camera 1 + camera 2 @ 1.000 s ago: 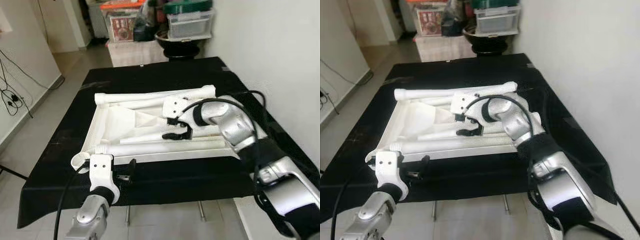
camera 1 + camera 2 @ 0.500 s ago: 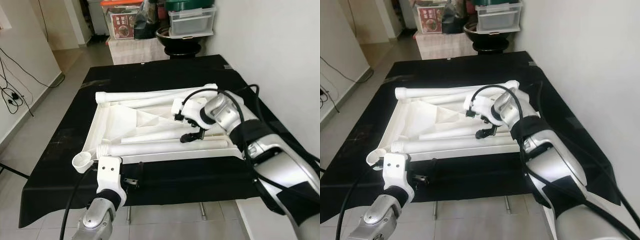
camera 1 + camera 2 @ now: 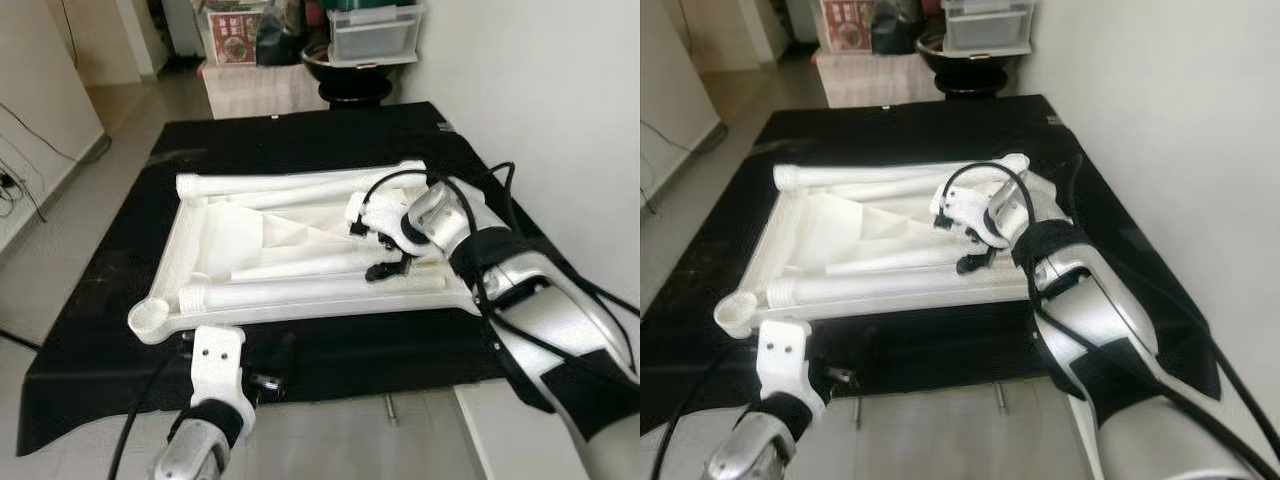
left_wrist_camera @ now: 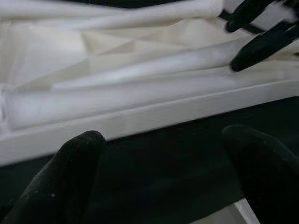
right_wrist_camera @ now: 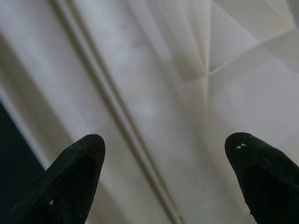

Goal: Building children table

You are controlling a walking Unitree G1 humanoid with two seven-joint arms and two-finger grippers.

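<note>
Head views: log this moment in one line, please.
right pincer: open over white table top | left pincer: open, near edge of black table | loose legs: unattached

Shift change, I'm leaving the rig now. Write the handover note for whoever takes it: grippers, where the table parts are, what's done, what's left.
Right gripper: open, holding nothing, over the right end of the white legs lying inside the upturned tabletop.
Left gripper: open, holding nothing, at the near edge of the black-covered table, facing the tabletop's near rim.
Parts: tabletop lies underside up on the black cover. Two legs lie along its far edge, two along its near edge.
Done: parts laid out together.
Left: no leg stands upright in a corner socket yet, so all fitting remains.
</note>
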